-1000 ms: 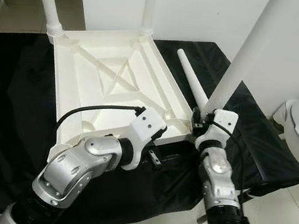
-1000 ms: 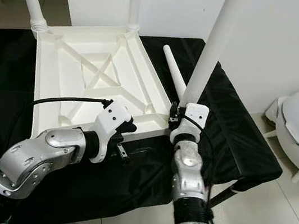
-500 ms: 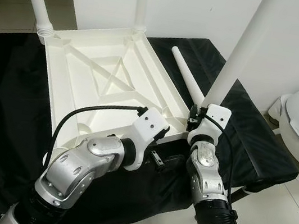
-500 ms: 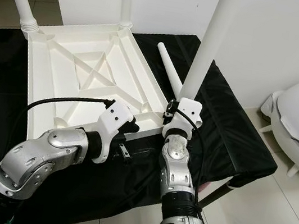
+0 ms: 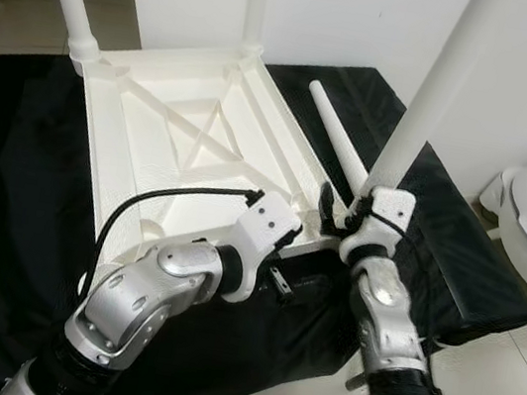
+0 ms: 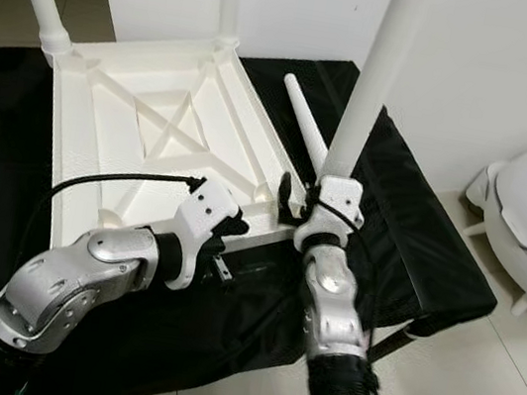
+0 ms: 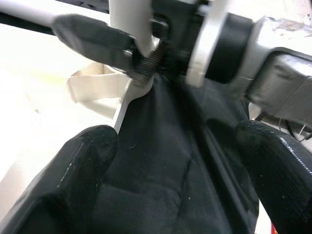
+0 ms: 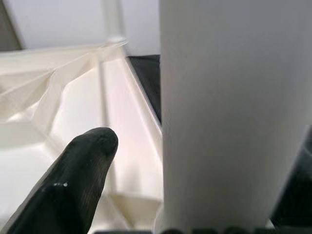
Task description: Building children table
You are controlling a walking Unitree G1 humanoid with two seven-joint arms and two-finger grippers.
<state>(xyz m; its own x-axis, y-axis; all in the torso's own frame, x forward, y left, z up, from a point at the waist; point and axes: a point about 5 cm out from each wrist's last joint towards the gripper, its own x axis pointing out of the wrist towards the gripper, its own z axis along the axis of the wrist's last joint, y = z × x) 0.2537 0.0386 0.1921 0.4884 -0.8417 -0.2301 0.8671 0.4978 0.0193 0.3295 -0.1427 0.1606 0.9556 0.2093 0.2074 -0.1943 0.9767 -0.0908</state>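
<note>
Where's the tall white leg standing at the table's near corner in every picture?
Left eye view: the tall leg rises right of centre, above the right gripper.
Right eye view: right of centre, reaching the top edge.
Left wrist view: its threaded foot at the top, beyond the open left gripper.
Right wrist view: the big white column.
Shared landmark: the upturned tabletop, its near corner beside the foot.

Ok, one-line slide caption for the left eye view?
Right pincer is open by a white leg at the upturned tabletop corner; left pincer waits open beside it.
</note>
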